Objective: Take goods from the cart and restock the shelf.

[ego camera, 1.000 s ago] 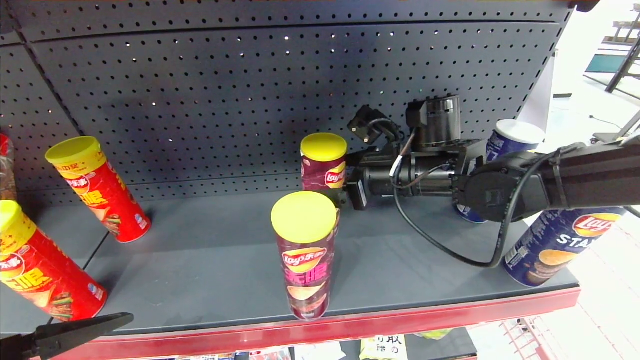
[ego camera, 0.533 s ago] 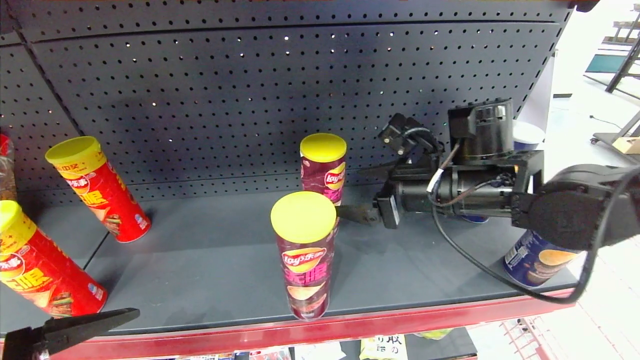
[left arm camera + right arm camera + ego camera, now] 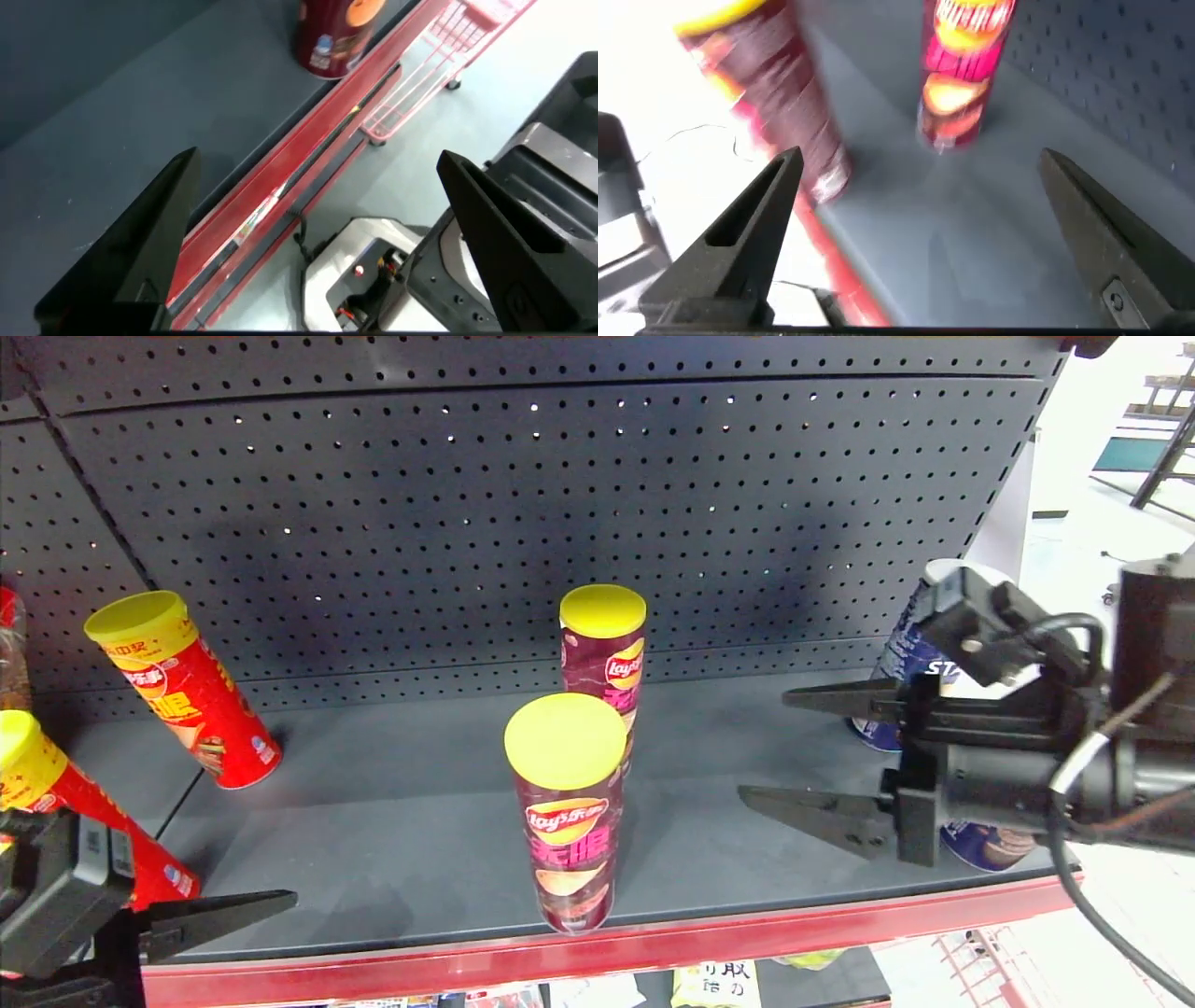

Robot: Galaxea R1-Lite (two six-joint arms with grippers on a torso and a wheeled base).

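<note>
- The right gripper [image 3: 766,745] is held wide open above the shelf [image 3: 373,821], with nothing gripped and nothing touched.
- Its two dark fingers [image 3: 822,817] are set level, one nearer the perforated back panel [image 3: 467,523] and one nearer the shelf's front edge.
- The front purple can [image 3: 568,812], upright and yellow-lidded, is found beyond the fingertips, well apart from them.
- The rear purple can [image 3: 602,658] is placed behind the front one, also upright, also clear of the fingertips.
- In the right wrist view both purple cans are seen past the spread fingers, none between them; the nearer one is blurred.
- A rear blue can [image 3: 910,644] is seen just behind the right gripper's body, and a front blue can [image 3: 990,845] is partly hidden under it.
- The left gripper [image 3: 318,159] is likewise opened wide and left empty, at the shelf's red front edge.
- One of its fingers [image 3: 224,915] is laid out over that edge, pointing towards the front purple can and well short of it.
- A near red can [image 3: 65,831] is found just beside the left gripper; a far red can [image 3: 182,686] is leaned further back.
- A red wire cart [image 3: 439,56] is seen below the shelf, beyond the left gripper.
</note>
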